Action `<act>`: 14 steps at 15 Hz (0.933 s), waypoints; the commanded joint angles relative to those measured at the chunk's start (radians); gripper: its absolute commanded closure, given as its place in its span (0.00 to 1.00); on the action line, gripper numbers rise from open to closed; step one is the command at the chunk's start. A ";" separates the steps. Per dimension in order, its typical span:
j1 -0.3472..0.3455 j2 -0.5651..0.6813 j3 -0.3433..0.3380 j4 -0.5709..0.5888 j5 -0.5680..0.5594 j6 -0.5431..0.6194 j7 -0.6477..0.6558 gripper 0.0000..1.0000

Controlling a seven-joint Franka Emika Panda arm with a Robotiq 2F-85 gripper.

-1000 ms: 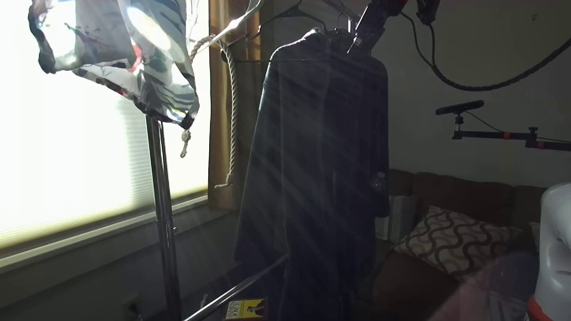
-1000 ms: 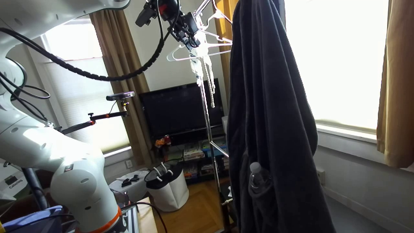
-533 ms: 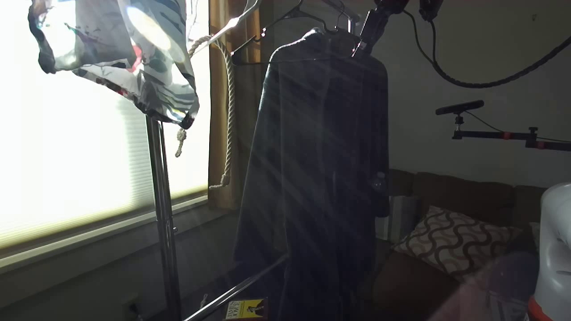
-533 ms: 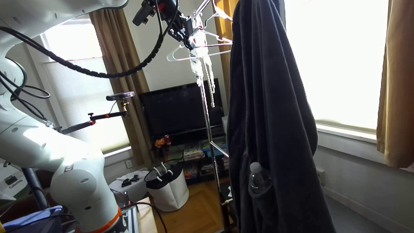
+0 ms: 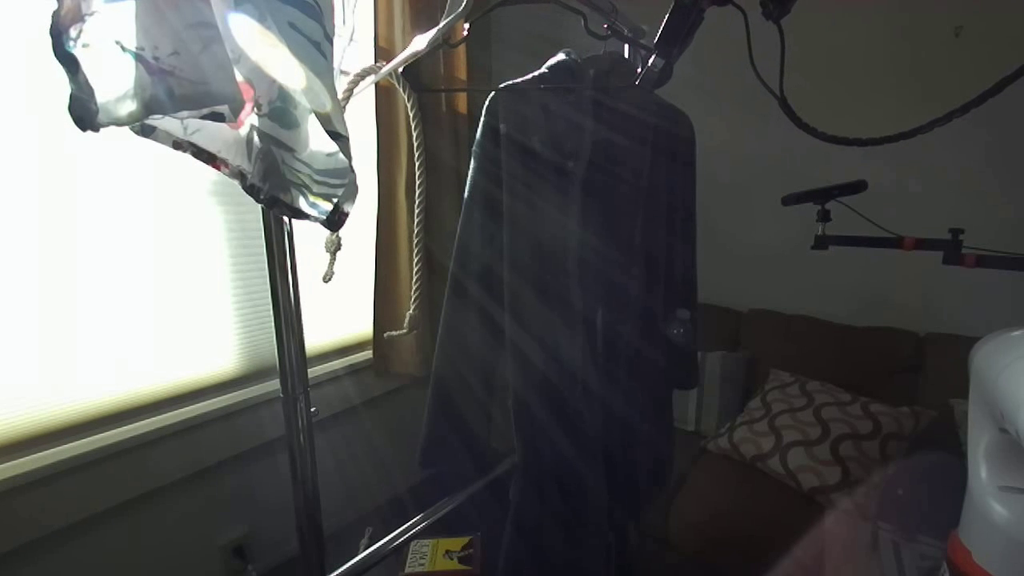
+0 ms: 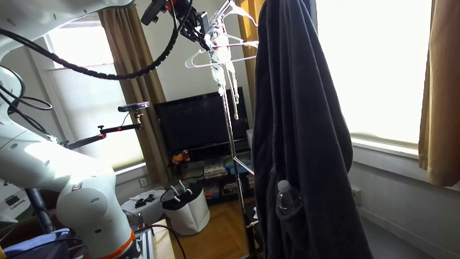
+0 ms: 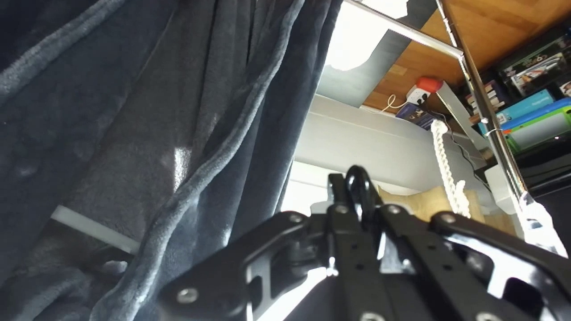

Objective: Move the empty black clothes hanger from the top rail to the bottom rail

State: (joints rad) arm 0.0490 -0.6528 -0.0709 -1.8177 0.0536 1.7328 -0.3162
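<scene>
Arm (image 6: 54, 165) high, end effector (image 6: 207, 44) angled downward, tight on the black hanger (image 7: 358, 186).

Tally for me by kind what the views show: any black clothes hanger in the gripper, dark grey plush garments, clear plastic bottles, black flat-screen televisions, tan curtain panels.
Black clothes hanger in the gripper: 1
Dark grey plush garment: 1
Clear plastic bottle: 1
Black flat-screen television: 1
Tan curtain panels: 3
Total: 7
</scene>
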 commanded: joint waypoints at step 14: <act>0.010 -0.190 -0.083 -0.212 -0.174 -0.194 -0.194 0.98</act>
State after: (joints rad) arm 0.0605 -0.7740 -0.1336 -1.9245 -0.0666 1.5786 -0.4731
